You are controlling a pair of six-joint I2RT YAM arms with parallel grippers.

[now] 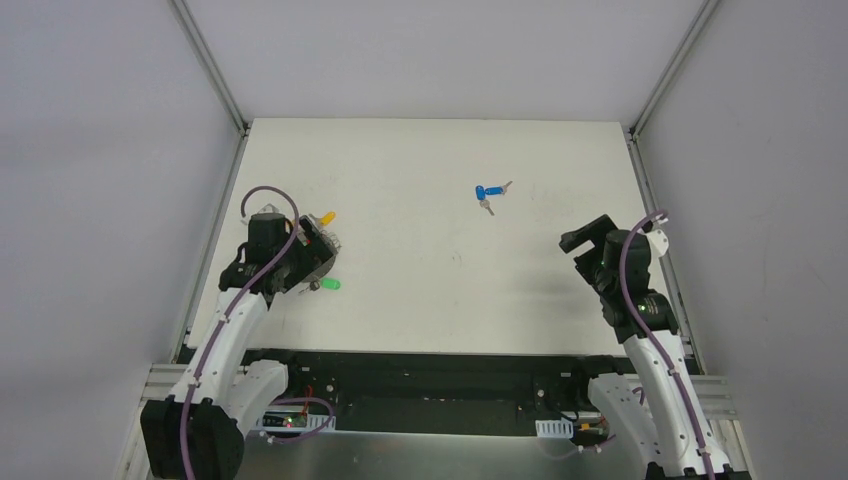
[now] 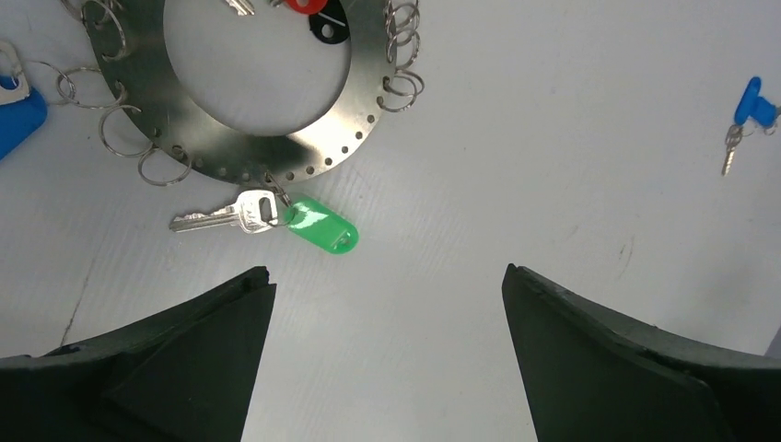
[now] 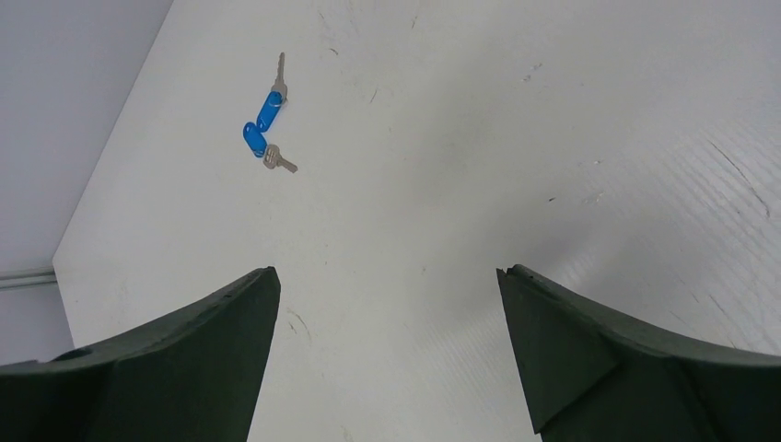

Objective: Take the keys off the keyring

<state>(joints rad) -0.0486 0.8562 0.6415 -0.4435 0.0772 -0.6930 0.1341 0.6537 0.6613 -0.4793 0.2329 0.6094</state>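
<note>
Keyring, a flat grey metal hoop with holes punched round its rim, lay flat on the white desk. Left tool hung right over the keyring's near edge, fingers spread wide, gripping nothing. Green-tagged key sat just outside the keyring's near rim, linked to a rim hole by a small ring. Empty split rings hung off the keyring's rim on two sides. Red tag and black tag lay inside the hoop. Yellow-orange tag poked out on the keyring's far side. Two blue-tagged keys lay loose, well apart from the keyring, to its right. Right tool was farther from the keyring than those keys, released and empty, above bare desk.
</note>
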